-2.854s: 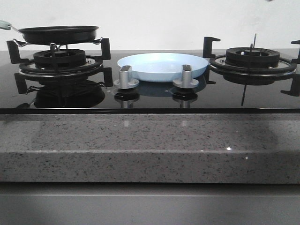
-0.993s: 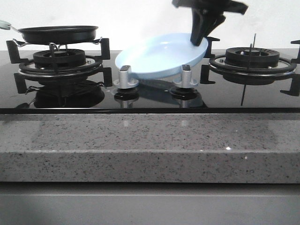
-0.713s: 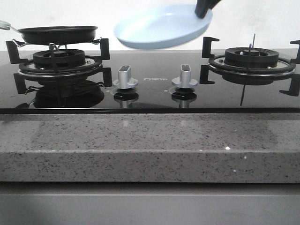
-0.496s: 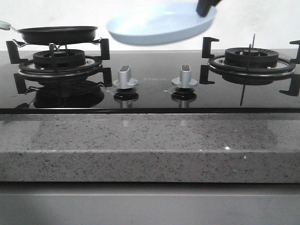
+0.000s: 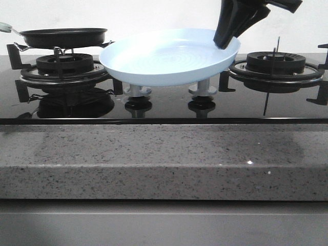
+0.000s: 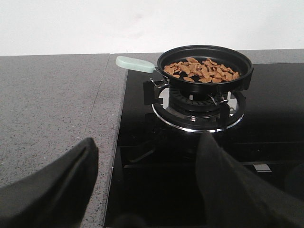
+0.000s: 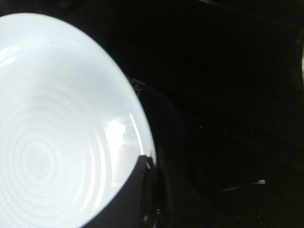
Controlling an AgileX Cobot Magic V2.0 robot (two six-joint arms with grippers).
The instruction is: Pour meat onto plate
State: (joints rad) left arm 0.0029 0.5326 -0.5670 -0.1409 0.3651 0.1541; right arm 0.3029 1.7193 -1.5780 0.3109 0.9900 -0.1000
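Two arms, one busy: I run this step on the right arm alone.
Change: my right gripper (image 5: pixel 227 43) has lifted the wide, shallow, pale-blue glossy plate (image 5: pixel 164 59) off the black glass hob (image 5: pixel 164 108), where it lay behind the two silver knobs (image 5: pixel 134 91) about three seconds ago. It rose toward the top of the front frame, then came down and forward; it now fills the centre of the frame, clear of the glass, hiding the knob tops.
Right jaws: clamped on the plate rim at its right edge; one finger (image 7: pixel 135 194) lies over the inner lip.
Plate attitude: roughly level, empty.
Left gripper (image 6: pixel 142 190): jaws spread wide, holding nothing, hanging near the hob's edge.
Meat (image 6: pixel 202 69): thin light-brown slices, all in the black frying pan (image 6: pixel 205 67) on the left burner (image 5: pixel 64 64), upper left of the front frame.
Meaning: I judge the plate is being staged; pouring has not begun and the mint-green pan handle (image 6: pixel 135 63) is ungripped.
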